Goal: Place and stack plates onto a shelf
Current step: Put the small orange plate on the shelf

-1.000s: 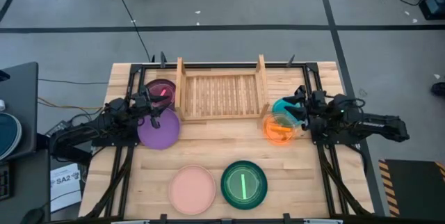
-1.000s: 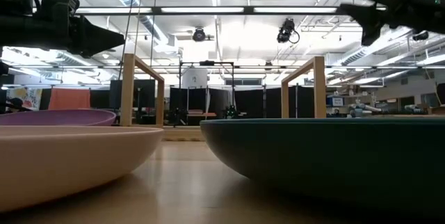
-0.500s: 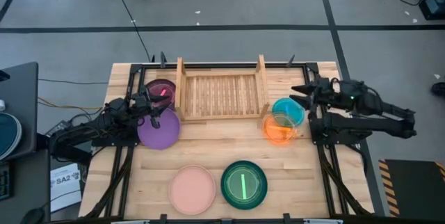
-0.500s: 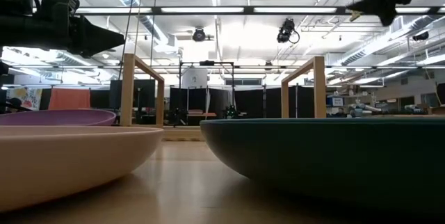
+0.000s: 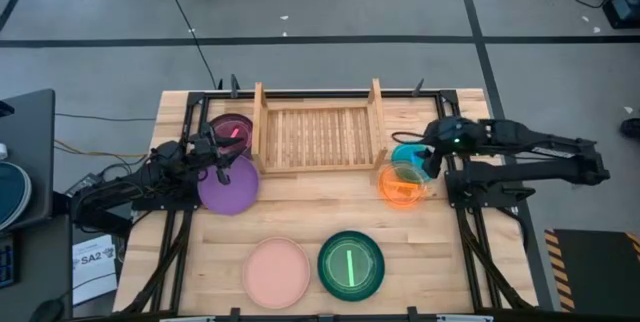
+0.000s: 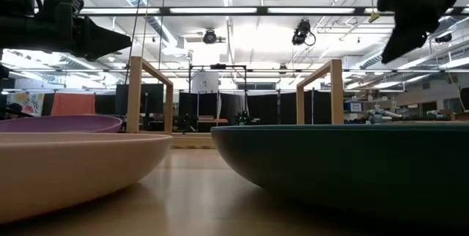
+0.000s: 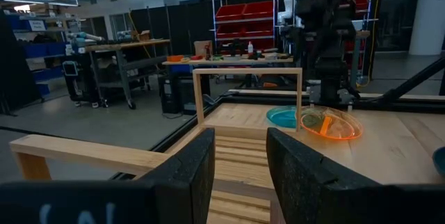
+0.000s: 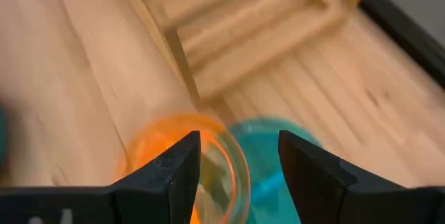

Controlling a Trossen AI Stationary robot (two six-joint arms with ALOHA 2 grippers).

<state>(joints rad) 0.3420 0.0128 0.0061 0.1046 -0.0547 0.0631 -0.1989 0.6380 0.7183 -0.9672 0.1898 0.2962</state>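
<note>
The right gripper (image 5: 425, 149) hangs with fingers spread over the cyan plate (image 5: 408, 157) and orange plate (image 5: 402, 184), which overlap on the tabletop (image 5: 300, 212) right of the empty shelf (image 5: 318, 137). The left gripper (image 5: 222, 152), fingers spread and empty, waits left of the shelf over the purple plate (image 5: 229, 184), near the maroon plate (image 5: 231, 129). Pink plate (image 5: 277, 271) and green plate (image 5: 351, 264) lie nearest.

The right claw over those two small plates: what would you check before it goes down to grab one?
1. Right gripper open: ok, nothing between its fingers.
2. Right gripper above the cyan plate and orange plate: ok.
3. Small plates apart from each other: not ok, orange overlaps cyan.
4. Shelf free of plates: ok.
5. Left gripper out of the way: ok, over the purple plate at the shelf's far side.
</note>
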